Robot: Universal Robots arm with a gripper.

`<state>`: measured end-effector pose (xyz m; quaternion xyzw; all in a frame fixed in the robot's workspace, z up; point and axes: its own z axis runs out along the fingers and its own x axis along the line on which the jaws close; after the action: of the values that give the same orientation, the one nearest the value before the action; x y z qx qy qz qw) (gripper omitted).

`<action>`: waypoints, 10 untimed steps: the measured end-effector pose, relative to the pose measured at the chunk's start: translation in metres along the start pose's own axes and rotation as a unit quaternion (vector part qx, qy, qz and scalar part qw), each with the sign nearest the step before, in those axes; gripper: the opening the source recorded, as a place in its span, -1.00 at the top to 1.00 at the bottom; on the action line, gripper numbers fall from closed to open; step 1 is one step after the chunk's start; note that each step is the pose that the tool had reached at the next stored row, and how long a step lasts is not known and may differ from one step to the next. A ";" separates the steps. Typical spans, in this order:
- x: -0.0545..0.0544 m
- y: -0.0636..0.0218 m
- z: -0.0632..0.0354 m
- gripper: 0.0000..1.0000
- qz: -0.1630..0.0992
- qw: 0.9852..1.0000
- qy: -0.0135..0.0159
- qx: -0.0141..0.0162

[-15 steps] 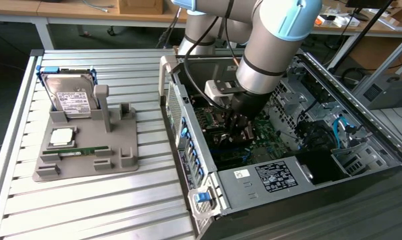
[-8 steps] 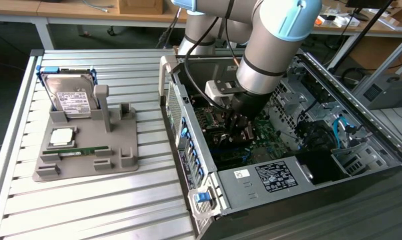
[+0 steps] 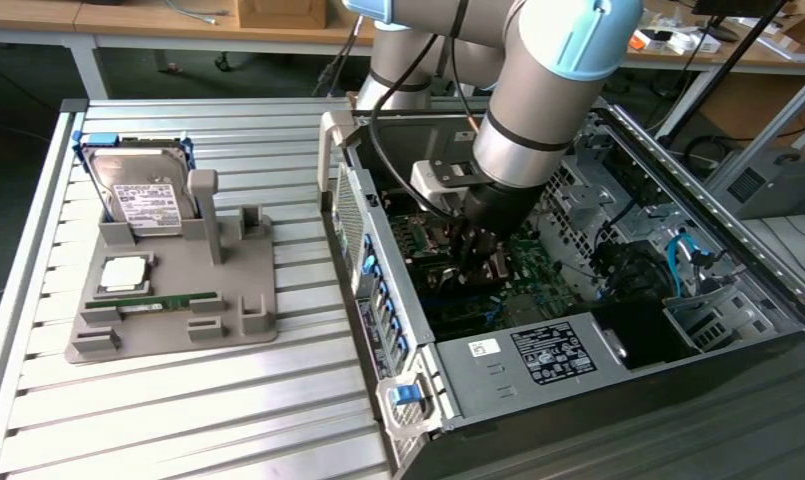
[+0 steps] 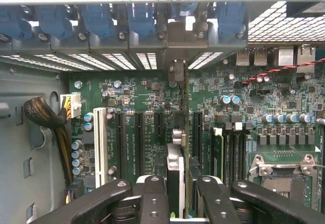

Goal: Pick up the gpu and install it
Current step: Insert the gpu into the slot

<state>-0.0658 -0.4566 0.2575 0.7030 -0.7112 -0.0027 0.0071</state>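
The gpu [image 4: 174, 164] is seen edge-on, a thin card standing upright between my two black fingers [image 4: 153, 199]. My gripper [image 4: 177, 186] is shut on it. The card's pale metal end bracket [image 4: 175, 74] reaches toward the case's rear slot openings, and the card stands over a black expansion slot on the green motherboard [image 4: 147, 107]. In the exterior view my gripper [image 3: 480, 255] is down inside the open computer case [image 3: 536, 350], just above the motherboard, and the arm hides most of the card.
A white slot [image 4: 99, 142], a braided cable bundle [image 4: 45, 117] and the CPU socket [image 4: 284, 170] surround the card. Blue slot clips [image 4: 137, 21] line the rear wall. Left of the case, a grey fixture [image 3: 175, 300] holds a hard drive [image 3: 142, 195], a chip and a RAM stick [image 3: 169, 300].
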 end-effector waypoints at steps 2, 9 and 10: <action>0.000 -0.0002 0.0001 0.47 0.000 1.000 0.000 0.000; 0.000 -0.0003 0.0019 0.47 0.000 1.000 0.000 0.000; 0.000 -0.0003 0.0022 0.47 0.000 1.000 0.000 0.000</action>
<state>-0.0656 -0.4562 0.2552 0.7029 -0.7112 -0.0030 0.0073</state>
